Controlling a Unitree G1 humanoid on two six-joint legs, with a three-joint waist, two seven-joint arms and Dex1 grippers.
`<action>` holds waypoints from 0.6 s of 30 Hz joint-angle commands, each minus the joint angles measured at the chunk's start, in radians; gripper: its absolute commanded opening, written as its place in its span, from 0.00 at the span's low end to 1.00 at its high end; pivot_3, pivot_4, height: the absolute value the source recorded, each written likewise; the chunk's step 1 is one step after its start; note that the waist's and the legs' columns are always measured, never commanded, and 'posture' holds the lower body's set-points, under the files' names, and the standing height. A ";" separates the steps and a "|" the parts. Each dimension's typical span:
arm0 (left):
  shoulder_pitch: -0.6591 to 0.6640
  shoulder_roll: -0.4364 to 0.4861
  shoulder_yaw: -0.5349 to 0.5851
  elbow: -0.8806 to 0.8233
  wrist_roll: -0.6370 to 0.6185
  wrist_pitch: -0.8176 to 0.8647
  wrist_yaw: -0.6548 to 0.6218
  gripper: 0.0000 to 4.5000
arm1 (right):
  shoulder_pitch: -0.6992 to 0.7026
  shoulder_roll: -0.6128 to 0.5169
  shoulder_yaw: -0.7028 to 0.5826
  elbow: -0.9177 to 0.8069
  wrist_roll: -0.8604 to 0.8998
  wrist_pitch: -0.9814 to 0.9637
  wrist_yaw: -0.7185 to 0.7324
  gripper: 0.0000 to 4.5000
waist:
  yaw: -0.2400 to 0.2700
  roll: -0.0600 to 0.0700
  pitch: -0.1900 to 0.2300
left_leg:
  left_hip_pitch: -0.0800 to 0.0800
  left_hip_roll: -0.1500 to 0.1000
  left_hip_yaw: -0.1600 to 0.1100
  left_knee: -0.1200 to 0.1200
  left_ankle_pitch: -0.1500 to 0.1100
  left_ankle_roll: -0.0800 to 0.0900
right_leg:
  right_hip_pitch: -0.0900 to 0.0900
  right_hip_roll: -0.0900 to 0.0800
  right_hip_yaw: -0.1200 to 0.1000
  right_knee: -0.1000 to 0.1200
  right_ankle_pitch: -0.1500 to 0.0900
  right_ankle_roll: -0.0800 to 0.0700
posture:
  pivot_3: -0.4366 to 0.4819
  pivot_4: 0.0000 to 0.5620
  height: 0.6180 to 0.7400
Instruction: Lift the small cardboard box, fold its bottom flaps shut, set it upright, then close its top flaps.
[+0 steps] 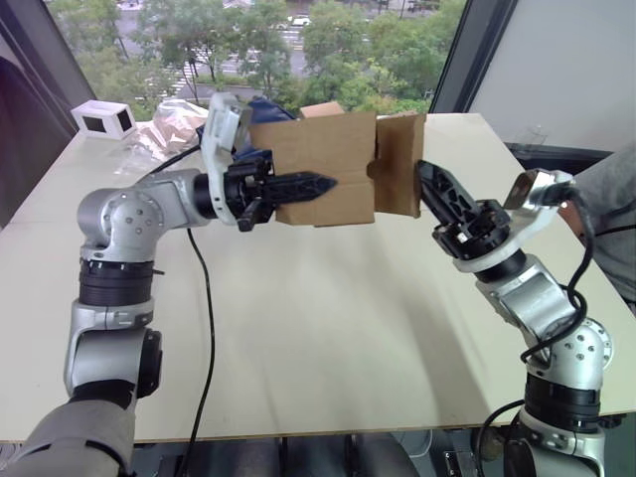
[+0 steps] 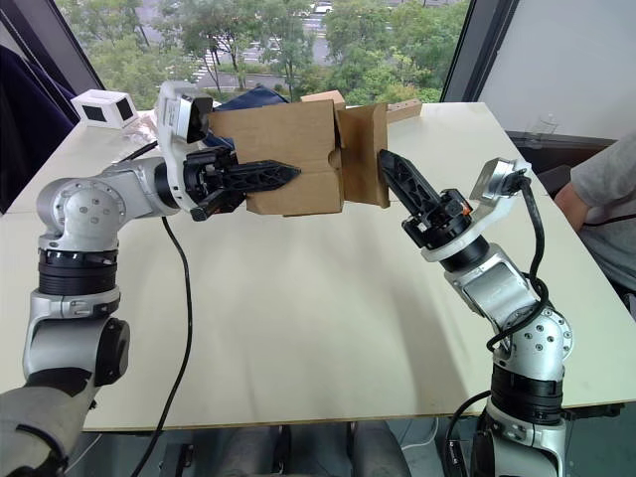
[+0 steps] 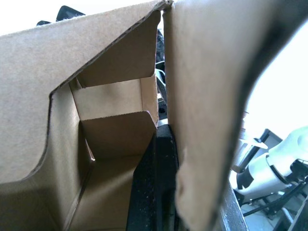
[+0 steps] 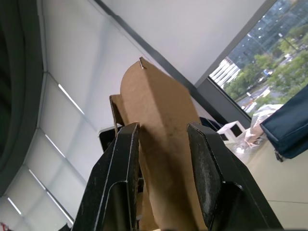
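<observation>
Above the table (image 1: 328,328), left fingers (image 1: 303,187) half-hide the small cardboard box (image 1: 318,164).

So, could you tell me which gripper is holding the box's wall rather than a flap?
The left gripper: it clamps the small cardboard box by its wall; the right gripper meets the end flap.

A wide stretch of bare table (image 1: 328,328) fills the centre and lower frame, open for passage. Above it, the small cardboard box (image 1: 323,169) hangs mid-air at upper centre, blocking that space, with the left gripper (image 1: 298,187) on its left and the right gripper (image 1: 432,189) at its right flap. Clutter crowds the upper left: a white device (image 1: 104,118) and crumpled plastic (image 1: 164,124).
</observation>
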 commanded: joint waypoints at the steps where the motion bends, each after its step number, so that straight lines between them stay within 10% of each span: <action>1: -0.002 0.010 0.013 -0.030 -0.007 -0.007 0.001 0.00 | -0.005 -0.004 0.003 -0.040 0.007 -0.013 0.006 0.35 | 0.000 0.000 0.000 | 0.000 0.000 0.000 0.000 0.000 0.000 | 0.000 0.000 0.000 0.000 0.000 0.000 | 0.48 0.27 1.00; 18: 0.015 -0.005 -0.003 -0.042 -0.002 -0.012 0.000 0.00 | -0.045 0.035 0.080 -0.093 -0.044 -0.051 -0.049 0.35 | 0.000 0.000 0.000 | 0.000 0.000 0.000 0.000 0.000 0.000 | 0.000 0.000 0.000 0.000 0.000 0.000 | 0.48 0.27 1.00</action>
